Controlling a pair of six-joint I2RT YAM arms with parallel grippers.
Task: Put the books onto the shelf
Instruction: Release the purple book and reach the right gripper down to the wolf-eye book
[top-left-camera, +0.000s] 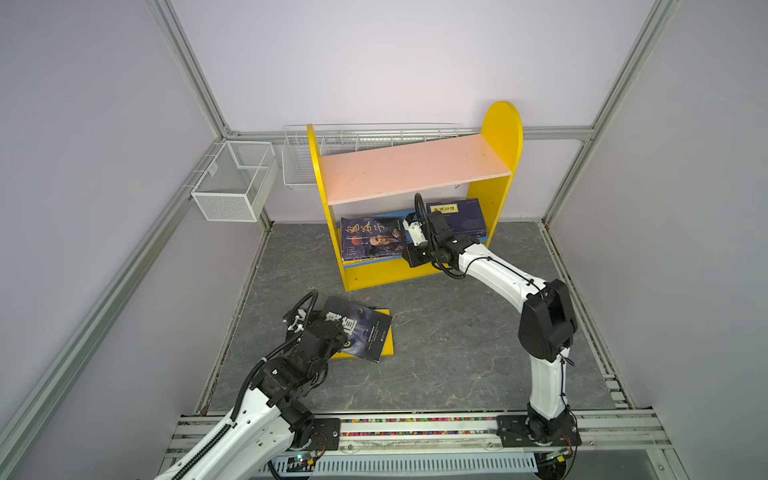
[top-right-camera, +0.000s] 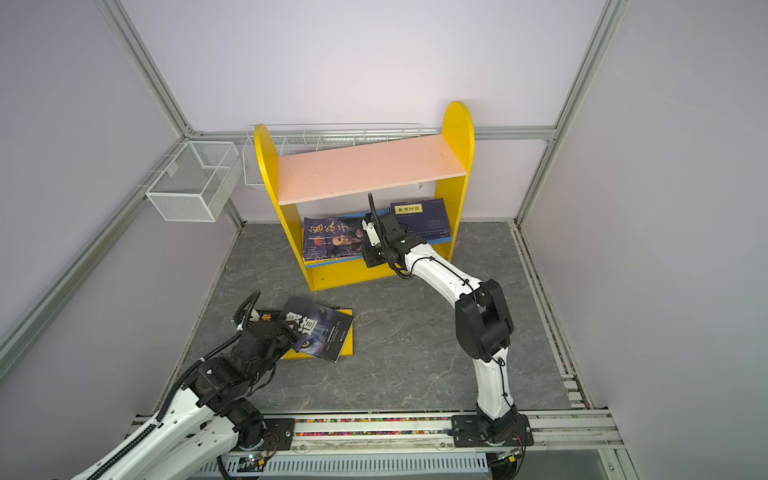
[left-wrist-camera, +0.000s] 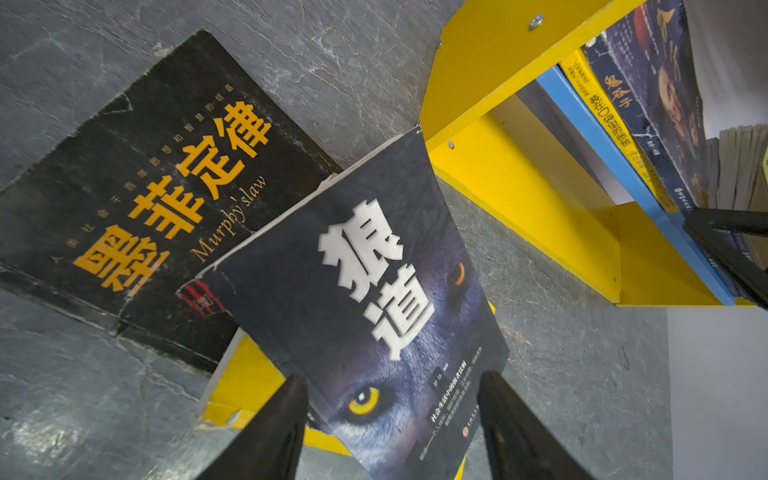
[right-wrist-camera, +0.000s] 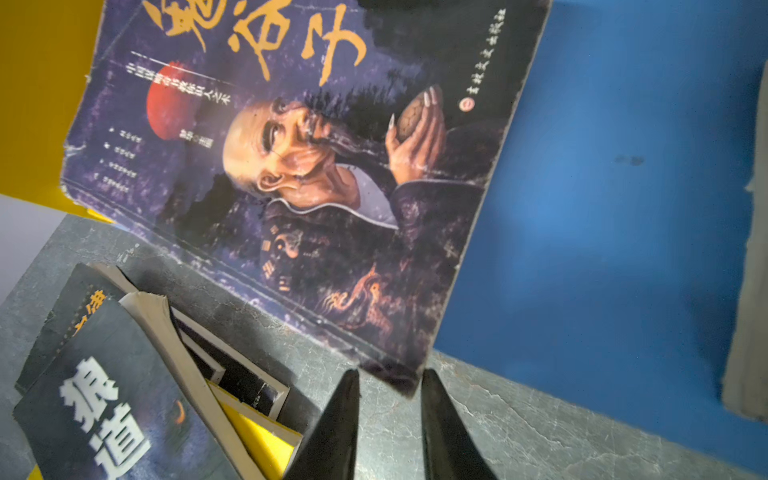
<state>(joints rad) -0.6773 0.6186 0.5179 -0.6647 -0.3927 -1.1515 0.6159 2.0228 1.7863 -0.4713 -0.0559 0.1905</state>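
The shelf (top-left-camera: 415, 166) has yellow side panels, a bare pink upper board and a blue lower board (right-wrist-camera: 602, 166). On the lower board lie a purple book with an old man's face (top-left-camera: 372, 239) (right-wrist-camera: 291, 166) and a navy book with a yellow label (top-left-camera: 455, 216). My right gripper (right-wrist-camera: 390, 376) is at the purple book's near corner; its fingers stand a narrow gap apart with that corner at their tips. On the floor, a dark wolf-eye book (top-left-camera: 361, 332) (left-wrist-camera: 353, 291) lies tilted on a yellow book (top-left-camera: 384, 349) and a black book (left-wrist-camera: 145, 187). My left gripper (left-wrist-camera: 390, 382) is open, straddling the wolf book's near corner.
Two white wire baskets (top-left-camera: 232, 183) (top-left-camera: 299, 162) hang on the back frame, beside and behind the shelf. Aluminium posts and lilac walls close the grey floor (top-left-camera: 457, 353) on three sides. The arms' base rail (top-left-camera: 415, 428) runs along the front.
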